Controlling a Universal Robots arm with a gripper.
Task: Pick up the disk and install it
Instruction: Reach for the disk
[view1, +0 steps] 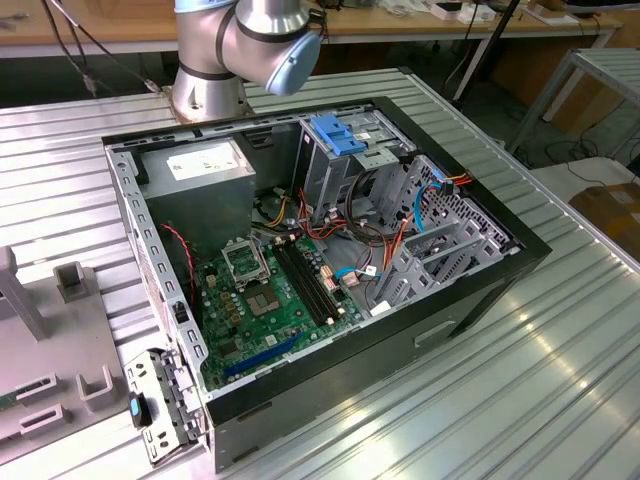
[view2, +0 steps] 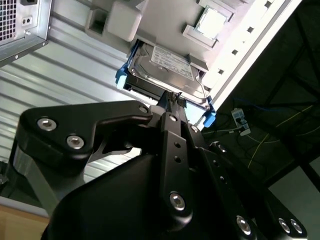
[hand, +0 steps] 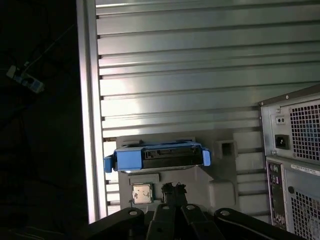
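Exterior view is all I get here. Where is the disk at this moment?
Observer: In the first wrist view the disk stands on its edge in a grey holder on the ribbed table, outside the computer case.
Operator: And the claw?
Observer: The claw points at the disk's blue carrier from close by. I cannot tell whether it touches.
Operator: Anything else in that holder?
Observer: A square silver chip sits in a recess beside the disk.
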